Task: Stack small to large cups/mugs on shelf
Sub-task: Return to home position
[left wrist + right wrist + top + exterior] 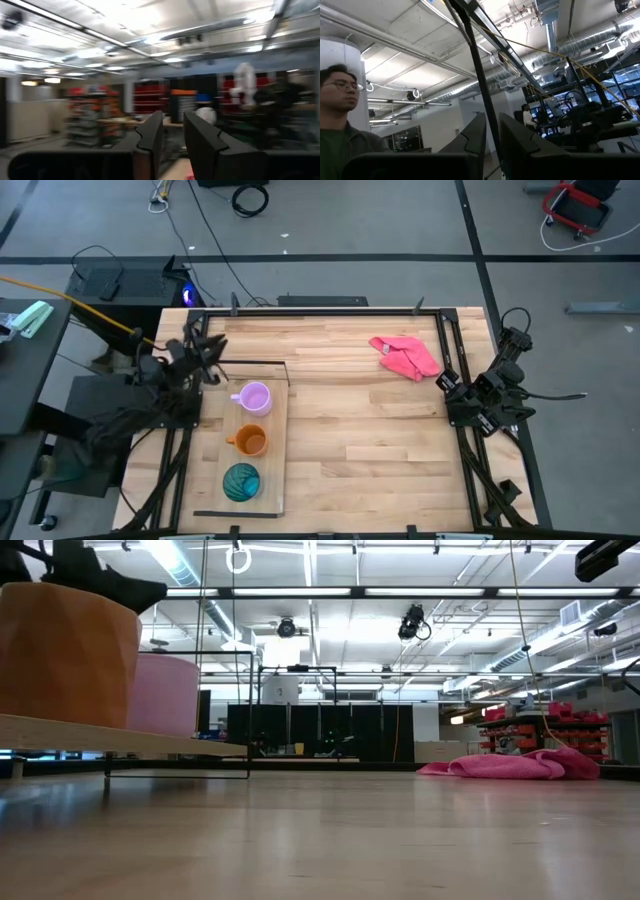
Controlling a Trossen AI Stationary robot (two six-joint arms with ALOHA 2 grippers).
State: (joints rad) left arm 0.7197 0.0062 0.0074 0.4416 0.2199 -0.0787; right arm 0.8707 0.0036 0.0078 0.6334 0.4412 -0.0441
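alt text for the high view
Three cups stand in a row on the shelf at left: lilac mug, orange mug, teal tumbler. A pink cloth lies far right; the left tool is by the shelf's far end, the right tool at the table's right edge.

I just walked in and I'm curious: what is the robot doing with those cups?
All three cups stand in a row on the wooden shelf: a lilac mug, an orange mug and a teal tumbler. Neither claw holds anything. The left claw is near the lilac mug's end of the shelf, and the right claw waits at the table's right edge. A pink cloth lies apart from them.
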